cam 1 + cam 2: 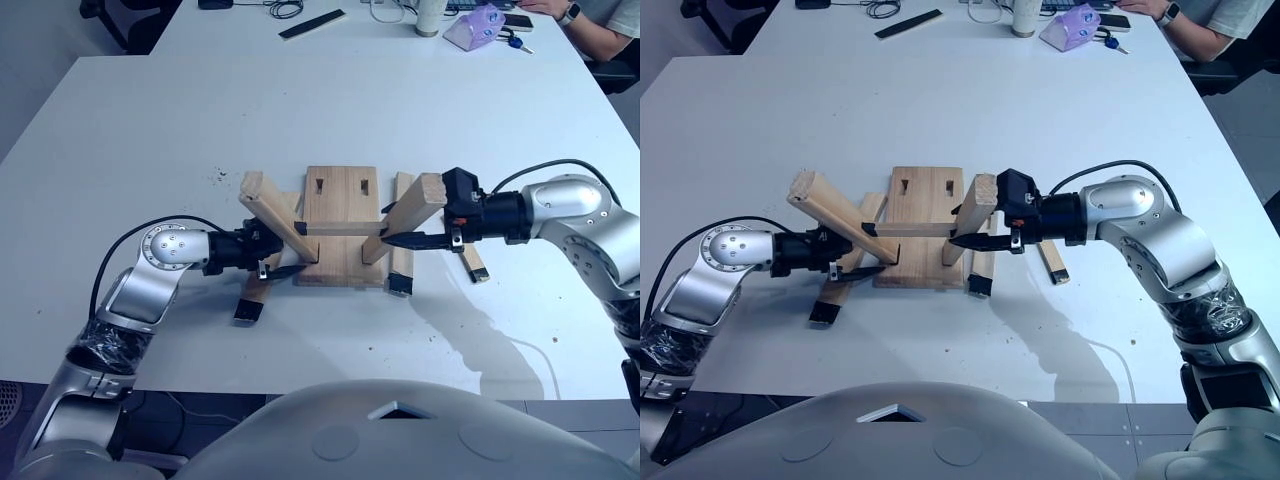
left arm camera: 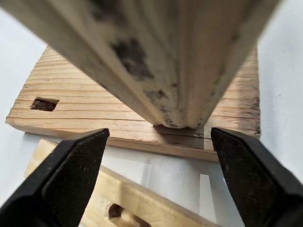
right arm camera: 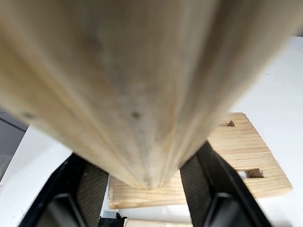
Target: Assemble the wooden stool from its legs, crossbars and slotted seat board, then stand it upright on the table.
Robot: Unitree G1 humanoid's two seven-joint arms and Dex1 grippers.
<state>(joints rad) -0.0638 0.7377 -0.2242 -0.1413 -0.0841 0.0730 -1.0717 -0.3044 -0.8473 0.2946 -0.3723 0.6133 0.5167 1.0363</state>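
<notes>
My right gripper (image 1: 390, 237) has its jaws clamped on the right leg (image 1: 410, 215). My left gripper (image 1: 288, 258) holds its jaws wide, with the left leg (image 1: 272, 210) between them, not gripped. A crossbar (image 1: 340, 229) joins the two tilted legs above the seat board (image 1: 340, 190), which lies flat mid-table (image 1: 300, 110). A loose leg (image 1: 250, 300) lies by the board's left side.
</notes>
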